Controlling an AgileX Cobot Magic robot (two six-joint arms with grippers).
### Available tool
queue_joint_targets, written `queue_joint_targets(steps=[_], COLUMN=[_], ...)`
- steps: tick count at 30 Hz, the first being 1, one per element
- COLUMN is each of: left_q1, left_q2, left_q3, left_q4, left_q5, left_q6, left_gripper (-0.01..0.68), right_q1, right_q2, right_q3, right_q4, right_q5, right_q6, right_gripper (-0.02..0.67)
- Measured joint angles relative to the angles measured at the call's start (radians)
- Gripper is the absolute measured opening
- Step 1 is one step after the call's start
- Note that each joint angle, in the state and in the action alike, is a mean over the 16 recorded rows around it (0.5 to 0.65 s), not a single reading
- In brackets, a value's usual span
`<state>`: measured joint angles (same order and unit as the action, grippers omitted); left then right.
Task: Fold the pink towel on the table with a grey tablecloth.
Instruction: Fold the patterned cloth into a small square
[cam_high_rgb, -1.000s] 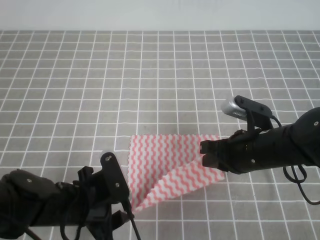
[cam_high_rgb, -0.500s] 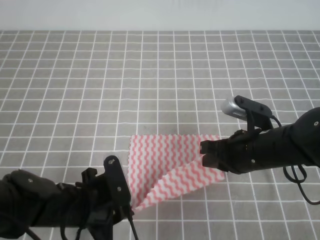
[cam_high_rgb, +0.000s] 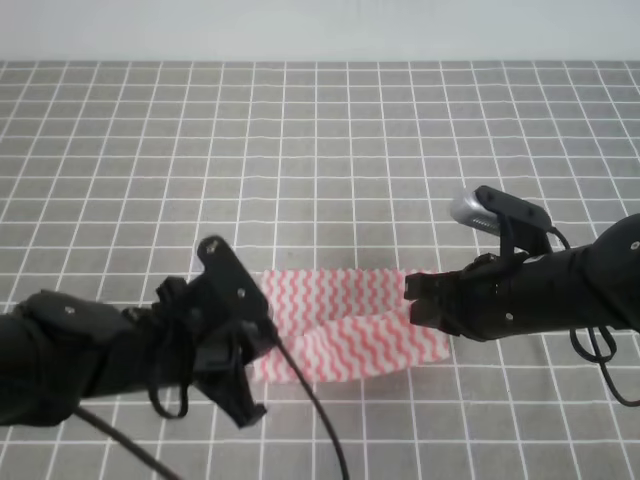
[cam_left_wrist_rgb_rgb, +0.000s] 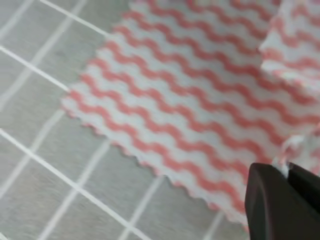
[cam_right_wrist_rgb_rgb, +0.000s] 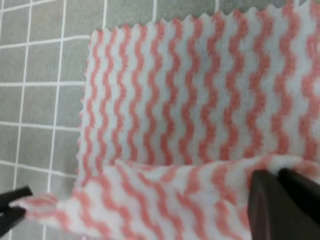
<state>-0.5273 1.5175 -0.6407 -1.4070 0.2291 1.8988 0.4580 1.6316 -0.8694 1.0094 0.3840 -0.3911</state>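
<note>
1. No brand, label or writing can be read on anything in the three views; the only prints are the grid of thin white lines on the grey cloth of the table (cam_high_rgb: 320, 150) and the pink wavy stripes on the towel.
2. Counted: one pink towel (cam_high_rgb: 345, 310), one table, two arms, each with one tool.
3. The pink towel lies near the front middle of the table, between the two tools, with its near edge raised and doubled over the flat far part in a loose band.
4. The left tool (cam_high_rgb: 262, 338) is at the towel's left end. In the left wrist view its dark fingers (cam_left_wrist_rgb_rgb: 272, 202) are pressed together with a bit of the zigzag edge caught between them, so it is clenched on the cloth.
5. The right tool (cam_high_rgb: 412, 298) is at the towel's right end. In the right wrist view its fingers (cam_right_wrist_rgb_rgb: 280, 200) look closed on the raised fold, though the tips are partly cut off by the frame edge.
6. Against the picture a second ago, the left tool has come up and forward from the near edge of the table, and the towel's near corner has been carried with it, so the cloth now shows as a narrower strip.
</note>
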Motion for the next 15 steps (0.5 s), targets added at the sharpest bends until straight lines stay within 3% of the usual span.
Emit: queue_joint_targets(steps=[15], left_q1=[0.0], left_q2=[0.028], left_q3=[-0.055], left_q4=[-0.039], left_q5=[-0.091], left_q6=[-0.017], left_gripper=[-0.002], right_q1=[-0.011], right_q2=[0.0], right_q3=[0.0], right_q4=[0.019], right_q5=[-0.056], right_q6=[0.002], right_gripper=[-0.015])
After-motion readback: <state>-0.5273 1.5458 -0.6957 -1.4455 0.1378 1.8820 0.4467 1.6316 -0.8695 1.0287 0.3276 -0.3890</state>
